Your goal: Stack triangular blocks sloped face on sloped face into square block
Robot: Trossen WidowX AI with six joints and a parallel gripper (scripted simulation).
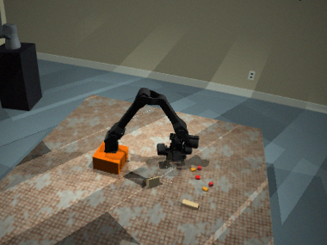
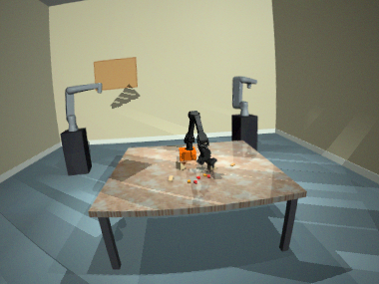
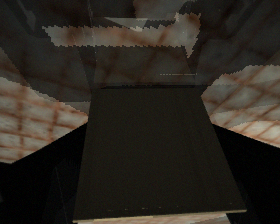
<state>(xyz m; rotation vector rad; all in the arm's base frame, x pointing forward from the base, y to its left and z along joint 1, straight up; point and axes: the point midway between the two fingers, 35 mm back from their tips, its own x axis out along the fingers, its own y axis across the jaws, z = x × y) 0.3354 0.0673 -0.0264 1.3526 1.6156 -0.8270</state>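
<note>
Arm folded in a high arch from the orange base (image 1: 111, 159), wrist down at the table (image 1: 241, 164). Gripper (image 1: 173, 159) clamped on a tan triangular block (image 3: 157, 155), low over the tabletop; second block (image 1: 152, 181) sits just beside, toward the camera

We see a bare test room — plain beige walls (image 2: 165, 36), a blue-grey floor (image 2: 45, 240), one marble-patterned table (image 2: 150, 200), and grey camera arms on black pedestals (image 2: 76, 150) — a robotics lab.
</note>
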